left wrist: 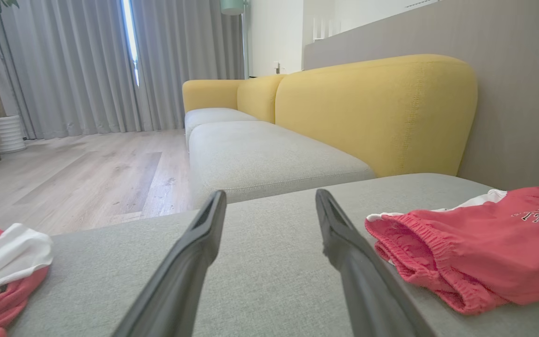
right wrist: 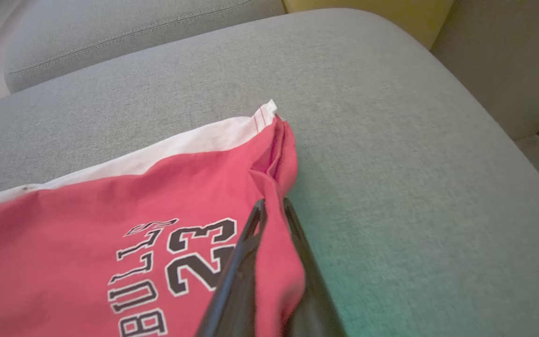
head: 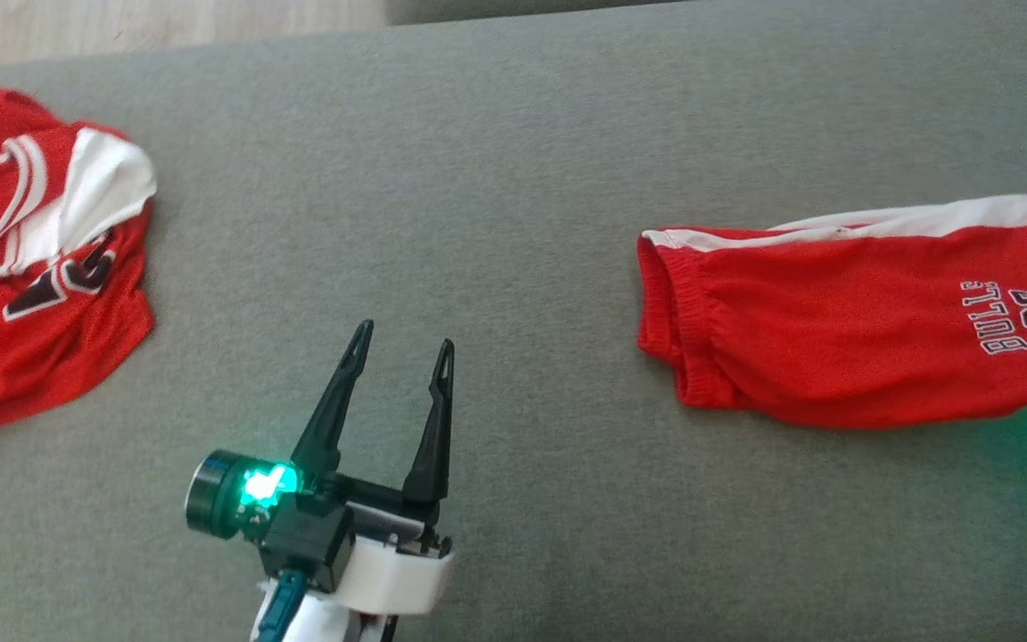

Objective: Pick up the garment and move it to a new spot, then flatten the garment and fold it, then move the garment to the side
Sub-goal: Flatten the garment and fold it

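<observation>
Lying on the right part of the grey cushion (head: 478,178), the red shorts (head: 852,330) are seen folded flat, with the long axis running left to right. The elastic waistband (head: 667,330) points left toward the middle of the cushion, the leg hems point right, and a white side stripe runs along the far edge. The "BULLS 23" print (head: 1017,316) sits near the right end and reads sideways. The right claw (right wrist: 274,203) is clenched on the red cloth at the hem end, beside the print; whether every layer is caught cannot be made out, since the cloth bunches over the fingers. The left claw (head: 404,337) is held released, jaws spread, over bare cushion between the shorts and a crumpled red jersey (head: 32,267) at the left, touching neither. The fabric is judged light, thin and limp, probably rather slick, so a hold at one corner alone would likely let the fold sag open and drag. A second hold on the thicker gathered waistband is judged the surer place, so the shorts could be carried taut along their length.
</observation>
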Motion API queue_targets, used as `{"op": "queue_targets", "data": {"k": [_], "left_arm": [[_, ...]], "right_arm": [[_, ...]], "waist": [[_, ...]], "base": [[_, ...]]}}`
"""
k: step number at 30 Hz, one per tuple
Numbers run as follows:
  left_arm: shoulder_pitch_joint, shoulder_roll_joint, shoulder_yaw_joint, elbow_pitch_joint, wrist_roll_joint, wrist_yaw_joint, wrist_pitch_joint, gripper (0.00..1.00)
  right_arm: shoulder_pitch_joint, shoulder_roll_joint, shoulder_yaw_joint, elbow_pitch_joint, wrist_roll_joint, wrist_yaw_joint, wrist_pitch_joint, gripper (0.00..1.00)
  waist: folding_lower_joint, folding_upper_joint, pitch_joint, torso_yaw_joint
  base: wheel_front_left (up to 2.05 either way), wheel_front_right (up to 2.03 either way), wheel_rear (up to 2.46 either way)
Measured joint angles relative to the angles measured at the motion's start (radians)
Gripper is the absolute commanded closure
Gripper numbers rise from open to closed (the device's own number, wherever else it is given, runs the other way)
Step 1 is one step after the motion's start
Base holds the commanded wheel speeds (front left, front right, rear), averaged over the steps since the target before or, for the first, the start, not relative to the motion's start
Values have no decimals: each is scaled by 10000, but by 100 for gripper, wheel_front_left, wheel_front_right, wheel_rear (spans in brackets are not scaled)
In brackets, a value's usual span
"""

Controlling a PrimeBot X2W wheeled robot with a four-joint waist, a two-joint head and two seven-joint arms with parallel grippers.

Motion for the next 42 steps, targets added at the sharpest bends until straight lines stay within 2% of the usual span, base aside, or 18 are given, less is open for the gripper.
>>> {"op": "queue_targets", "data": {"k": [4, 9, 17, 18, 23, 27, 29, 32, 35, 38, 42], "left_arm": [[150, -10, 23, 117, 2, -88, 0, 0], [221, -48, 31, 198, 25, -174, 2, 0], [680, -92, 123, 439, 82, -280, 2, 0], [680, -92, 123, 439, 82, -280, 2, 0], [789, -127, 52, 546, 69, -395, 2, 0], [802, -167, 50, 579, -4, -441, 2, 0], [847, -174, 50, 589, -15, -447, 2, 0], [1030, -188, 56, 612, -15, -441, 2, 0], [1198, -205, 159, 568, -38, -341, 2, 0], [1486, -221, 435, 389, -242, -150, 2, 0], [2122, -232, 731, 111, -441, 50, 2, 0]], "right_arm": [[182, 169, -146, 42, -221, 0, -345, 100], [183, 403, -142, -238, -531, 0, -635, 100], [-65, 963, 646, -2581, -1521, 0, -723, 100], [-65, 963, 646, -2581, -1521, 0, -723, 100], [-42, 1561, 1902, -3624, -1662, 0, -180, 100], [64, 2136, 3089, -3814, -1659, 0, 84, 100], [333, 2364, 3522, -3756, -1634, 0, 86, 0], [940, 2560, 3599, -3685, -1628, 0, -311, 0], [1537, 2583, 3202, -3822, -1741, 0, -1181, 0], [2264, 2600, 2566, -4079, -2533, 0, -2382, 0], [3701, 2987, 1822, -4255, -3657, 0, -3975, 0]], "waist": [[-1, 0, -270, -290], [-1, 0, -531, -277], [-1, 0, -950, 9], [-1, 0, -950, 9], [-1, 0, -1229, 288], [-1, 0, -1379, 562], [0, 0, -1427, 706], [0, 0, -1505, 902], [0, 0, -1668, 1021], [0, 0, -1897, 1013], [-1, 0, -2272, 869]], "base": [[0, 0, 0], [0, 0, 0], [0, 0, 0], [0, 0, 0], [0, 0, 0], [0, 0, 0], [0, 0, 0], [0, 0, 0], [0, 0, 0], [0, 0, 0], [0, 0, 0]]}}
